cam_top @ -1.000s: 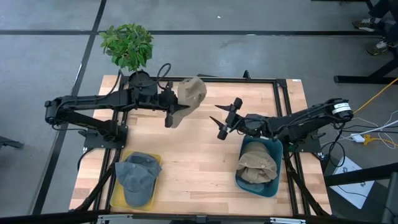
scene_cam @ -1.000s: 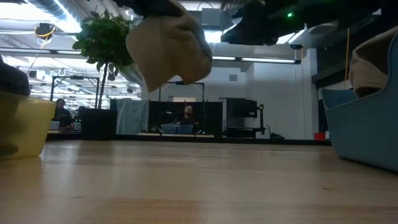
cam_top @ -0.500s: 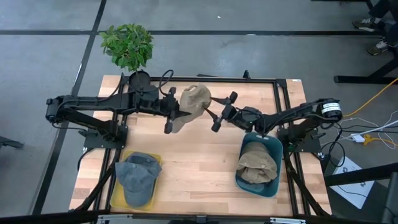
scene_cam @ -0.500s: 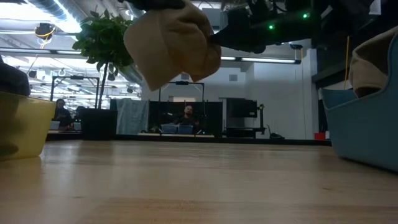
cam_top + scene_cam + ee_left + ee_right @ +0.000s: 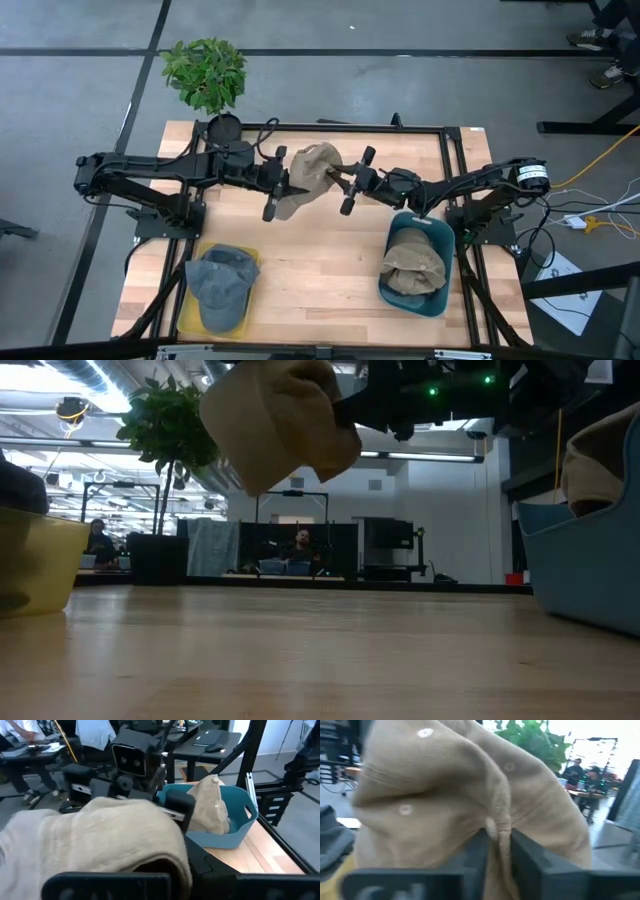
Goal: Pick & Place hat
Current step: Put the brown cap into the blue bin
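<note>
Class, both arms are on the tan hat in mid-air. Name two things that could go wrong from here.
1. The left gripper and right gripper both pinch the tan hat; if they pull apart, the fabric may stretch or slip.
2. The right gripper holds only a thin fold, so the hat might drop onto the table short of the blue bin.

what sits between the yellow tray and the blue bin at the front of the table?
Nothing: high view shows bare wood between the yellow tray and blue bin. The tan hat hangs farther back, held between both arms.

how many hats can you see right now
3: a tan hat held in the air between both grippers, a grey hat in the yellow bin, a tan hat in the blue bin. More may lie underneath.
</note>
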{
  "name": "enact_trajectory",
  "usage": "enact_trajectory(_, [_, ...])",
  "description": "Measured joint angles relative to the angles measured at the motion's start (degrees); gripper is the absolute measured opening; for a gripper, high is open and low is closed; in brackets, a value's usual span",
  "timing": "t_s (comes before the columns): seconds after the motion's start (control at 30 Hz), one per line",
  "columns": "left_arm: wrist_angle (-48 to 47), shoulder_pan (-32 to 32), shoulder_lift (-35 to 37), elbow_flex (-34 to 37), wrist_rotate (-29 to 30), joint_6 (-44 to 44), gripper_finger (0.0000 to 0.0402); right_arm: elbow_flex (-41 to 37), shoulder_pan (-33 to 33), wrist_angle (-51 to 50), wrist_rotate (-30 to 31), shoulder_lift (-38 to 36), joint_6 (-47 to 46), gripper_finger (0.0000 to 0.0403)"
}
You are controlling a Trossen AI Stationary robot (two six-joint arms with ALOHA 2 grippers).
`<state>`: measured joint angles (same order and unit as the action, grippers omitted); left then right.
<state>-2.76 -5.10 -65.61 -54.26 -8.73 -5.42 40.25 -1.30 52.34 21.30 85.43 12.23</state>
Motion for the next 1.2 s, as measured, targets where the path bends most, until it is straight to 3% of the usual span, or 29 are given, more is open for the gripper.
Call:
enact_trajectory(0.13, [-1.8,0.2,-0.6,0.1,0.0,-0.8,0.0002,0.3,0.0,0.0,-4.0,0.0,0.0,0.0019])
enact_trajectory(0.4, [-9.4,-0.6,2.2,0.1,0.0,-3.4,0.0003,0.3,-0.2,-4.8,-23.9,-2.8,-8.9,0.0019])
enact_trajectory(0.57, [-11.8,-0.7,5.2,0.1,-1.6,-3.9,0.0002,0.4,-0.3,-8.0,-33.0,-6.2,-11.5,0.0019])
enact_trajectory(0.7, [-12.3,-0.7,7.4,0.1,-7.3,-3.9,0.0006,0.4,-0.2,-10.7,-35.2,-8.4,-12.0,0.0019])
enact_trajectory(0.87, [-12.6,-0.7,10.1,0.0,-8.3,-3.9,0.0038,0.4,-0.2,-14.8,-38.7,-10.6,-12.3,0.0019])
enact_trajectory(1.1, [-11.5,-0.7,12.9,0.0,-2.2,-5.2,0.0118,0.4,-0.2,-22.5,-39.0,-11.3,-15.7,0.0018])
enact_trajectory(1.2, [-8.5,-0.7,11.4,0.0,-0.1,-3.9,0.0155,0.4,-0.2,-24.6,-35.9,-11.3,-18.1,0.0018])
